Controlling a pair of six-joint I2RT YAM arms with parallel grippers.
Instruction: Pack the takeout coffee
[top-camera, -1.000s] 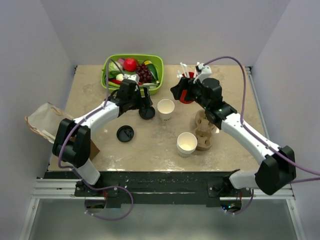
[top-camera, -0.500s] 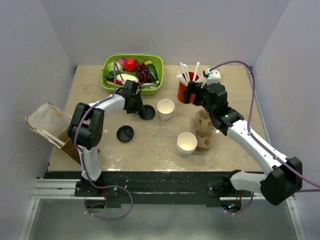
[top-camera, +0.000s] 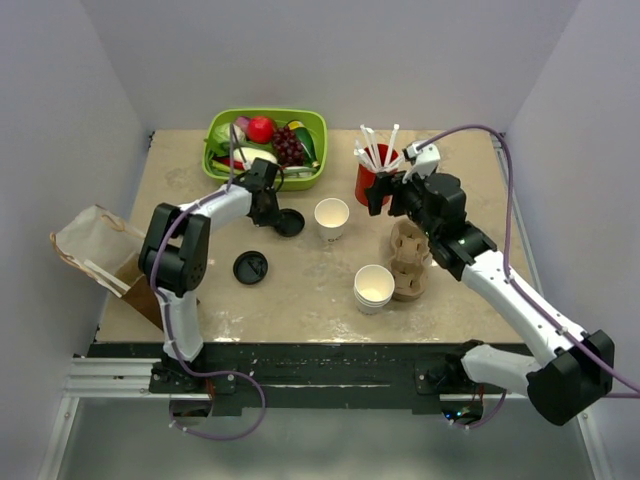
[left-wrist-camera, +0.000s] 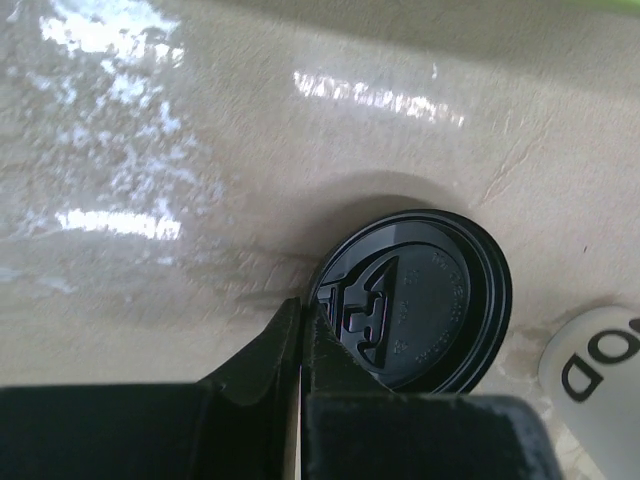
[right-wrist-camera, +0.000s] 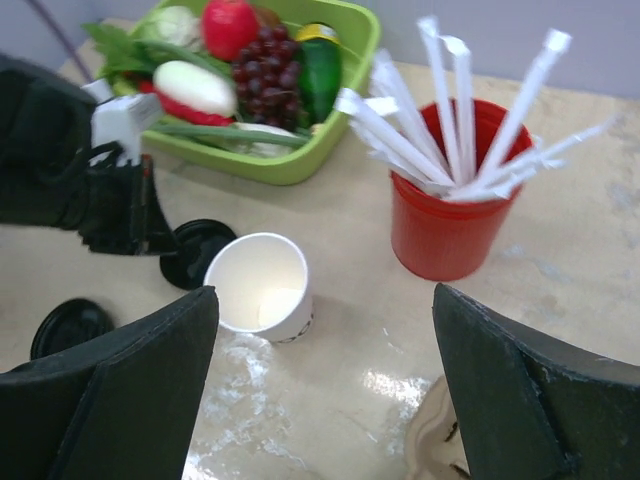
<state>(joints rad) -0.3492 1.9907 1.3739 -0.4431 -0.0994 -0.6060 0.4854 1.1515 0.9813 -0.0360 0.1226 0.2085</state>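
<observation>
Beige table (top-camera: 300, 295), left gripper (left-wrist-camera: 302, 308) closed beside black lid (left-wrist-camera: 425, 300)

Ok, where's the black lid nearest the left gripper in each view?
Top external: the black lid lies left of centre, at the left gripper tips.
Left wrist: the lid sits right of centre, at the shut gripper's tips.
Right wrist: the lid is left of centre.
Shared landmark: the open white cup beside it; the left wrist view shows only its lettered edge, bottom right.
</observation>
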